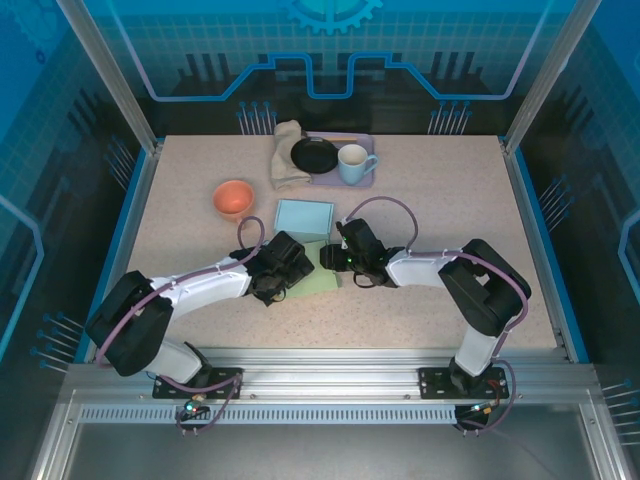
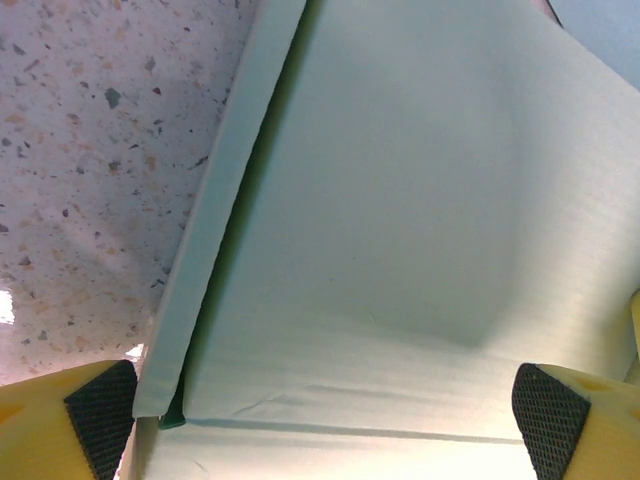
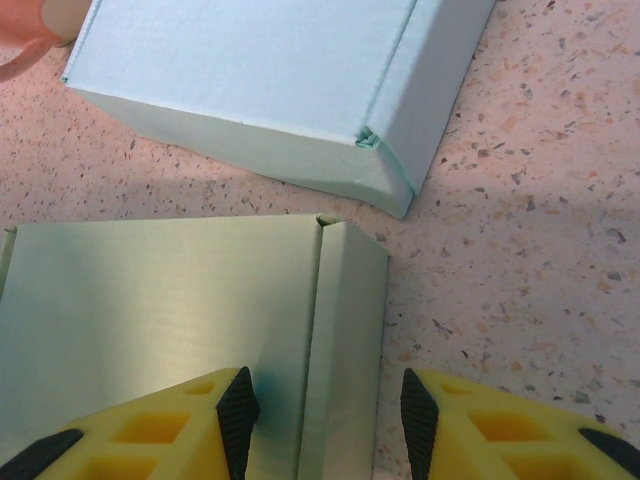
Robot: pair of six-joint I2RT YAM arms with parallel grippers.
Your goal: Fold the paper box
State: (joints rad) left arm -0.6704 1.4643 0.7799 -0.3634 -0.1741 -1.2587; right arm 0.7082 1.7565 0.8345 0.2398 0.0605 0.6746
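The paper box (image 1: 322, 279) is pale green, with its sides up and its lid folded over, lying mid-table between both grippers. My left gripper (image 1: 288, 264) hovers low over the box's left part, open wide. In the left wrist view the green box (image 2: 400, 200) runs under the left gripper (image 2: 325, 425), with a raised side flap (image 2: 215, 220) at its left and the pads (image 2: 100, 412) far apart. My right gripper (image 1: 336, 258) is at the box's right edge. In the right wrist view the right gripper (image 3: 328, 420) is open and straddles the box's (image 3: 150, 300) right side flap (image 3: 350, 330), its right pad (image 3: 418, 415) off the paper.
A folded light blue box (image 1: 304, 218) (image 3: 260, 70) sits just beyond the green box. An orange bowl (image 1: 234, 198) stands to its left. At the back, a purple tray (image 1: 340, 181) holds a black plate (image 1: 314, 155) and a cup (image 1: 354, 164), beside a crumpled cloth (image 1: 288, 155).
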